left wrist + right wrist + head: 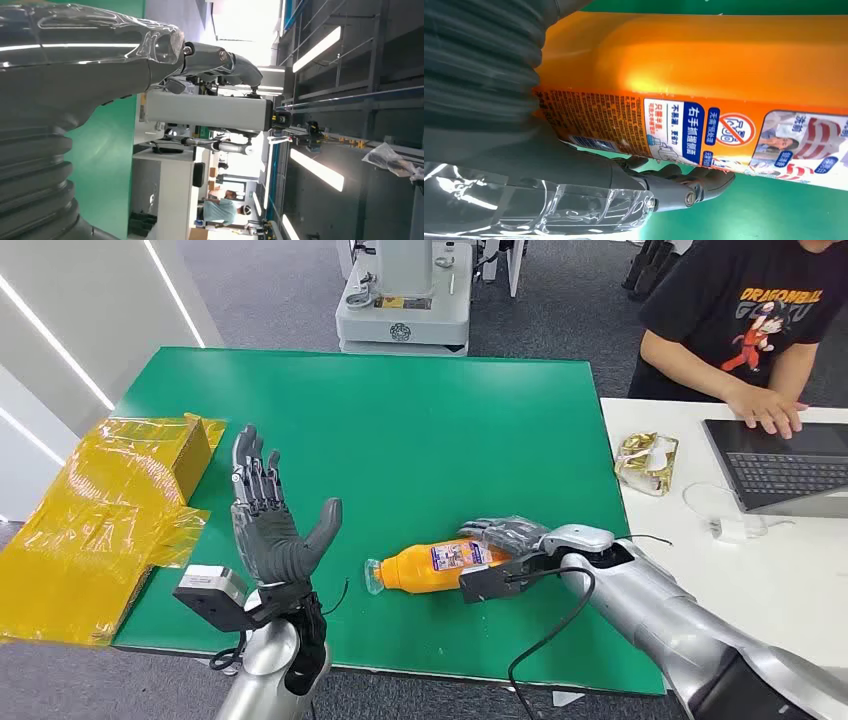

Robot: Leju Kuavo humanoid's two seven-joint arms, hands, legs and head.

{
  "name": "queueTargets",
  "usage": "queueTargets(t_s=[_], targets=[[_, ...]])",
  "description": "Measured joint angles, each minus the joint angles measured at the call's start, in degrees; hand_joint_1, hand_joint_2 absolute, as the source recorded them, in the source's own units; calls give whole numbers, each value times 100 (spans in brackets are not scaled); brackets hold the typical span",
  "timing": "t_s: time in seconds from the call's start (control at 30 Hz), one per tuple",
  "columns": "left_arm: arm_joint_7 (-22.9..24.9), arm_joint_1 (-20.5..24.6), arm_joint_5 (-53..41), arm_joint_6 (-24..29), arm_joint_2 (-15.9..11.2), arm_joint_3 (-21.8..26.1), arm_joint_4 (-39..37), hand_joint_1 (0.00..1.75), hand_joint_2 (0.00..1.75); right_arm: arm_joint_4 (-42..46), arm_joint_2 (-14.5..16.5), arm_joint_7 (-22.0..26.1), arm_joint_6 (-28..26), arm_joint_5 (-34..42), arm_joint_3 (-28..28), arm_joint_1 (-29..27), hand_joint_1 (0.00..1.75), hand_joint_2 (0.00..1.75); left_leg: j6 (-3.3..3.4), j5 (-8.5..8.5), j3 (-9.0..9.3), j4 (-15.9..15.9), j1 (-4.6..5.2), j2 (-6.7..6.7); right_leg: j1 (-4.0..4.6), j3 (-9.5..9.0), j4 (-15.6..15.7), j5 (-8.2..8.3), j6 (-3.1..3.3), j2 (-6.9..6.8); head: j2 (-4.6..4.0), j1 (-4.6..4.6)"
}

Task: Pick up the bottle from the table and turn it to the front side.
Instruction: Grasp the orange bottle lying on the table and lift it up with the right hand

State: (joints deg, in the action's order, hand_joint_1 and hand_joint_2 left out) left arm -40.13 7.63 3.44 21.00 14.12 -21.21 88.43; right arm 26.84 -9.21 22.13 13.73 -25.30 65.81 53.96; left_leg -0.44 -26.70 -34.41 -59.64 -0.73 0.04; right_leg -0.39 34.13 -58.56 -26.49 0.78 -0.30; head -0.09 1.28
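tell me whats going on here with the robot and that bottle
The robot's right hand is wrapped around the base end of an orange bottle lying on its side on the green table, cap toward the left hand. The right wrist view shows dark fingers curled under the bottle's label, so it looks gripped but not lifted yet. The left hand is raised, open and holding nothing. A person at the white desk beside the table has a hand on a laptop.

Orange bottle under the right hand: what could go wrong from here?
1. The orange bottle lies on its side on the green table; being round, it may roll away from the right hand closing on its base end.
2. Gripped at one end, it may tip on lifting.
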Motion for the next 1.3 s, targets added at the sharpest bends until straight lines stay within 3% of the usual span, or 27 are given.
queueTargets(t_s=[0.07,0.1,0.17,0.2,0.57,0.8,0.97,1.13,1.3], targets=[[0,9,3,0,0,1,-10,0,175,0,-1,-4,7,5,1,0,84,175,0,0,0,0,0,0,0,0,0,0,0,0,0,1],[0,18,5,0,-1,1,-19,0,175,0,-4,-6,10,8,2,-1,127,175,0,0,0,0,0,0,0,0,0,0,0,0,0,1],[0,31,8,0,-2,1,-31,0,175,0,-11,4,4,10,4,-5,166,175,0,0,1,-1,0,0,0,-1,0,0,0,0,0,1],[0,33,8,0,-2,1,-36,0,175,0,-15,9,0,10,7,-8,171,175,0,0,1,-1,0,0,0,-1,0,0,0,0,0,1],[0,34,7,1,-2,1,-61,0,175,1,-62,80,-22,14,26,-32,175,175,0,0,2,-1,0,0,0,-1,0,0,0,0,0,1],[0,31,-1,35,-2,0,-61,0,175,58,-114,40,-332,79,27,-81,175,175,0,0,1,-1,0,0,0,-2,0,0,0,0,0,1],[0,21,-16,131,-2,1,-61,0,175,110,-104,-163,-1650,476,-195,-314,175,175,0,0,-3,-1,0,-1,0,-2,-1,0,0,-3,0,1],[0,14,-47,230,3,1,-61,0,175,303,-34,-13,-3222,1109,-884,-715,175,175,0,0,-5,0,0,-7,0,-1,0,-1,-1,-7,0,1],[0,13,-30,230,7,1,-86,0,175,665,4,267,-3993,1424,-1547,-1141,175,175,0,-1,-7,2,0,-5,0,2,0,-2,-1,-6,0,1]])
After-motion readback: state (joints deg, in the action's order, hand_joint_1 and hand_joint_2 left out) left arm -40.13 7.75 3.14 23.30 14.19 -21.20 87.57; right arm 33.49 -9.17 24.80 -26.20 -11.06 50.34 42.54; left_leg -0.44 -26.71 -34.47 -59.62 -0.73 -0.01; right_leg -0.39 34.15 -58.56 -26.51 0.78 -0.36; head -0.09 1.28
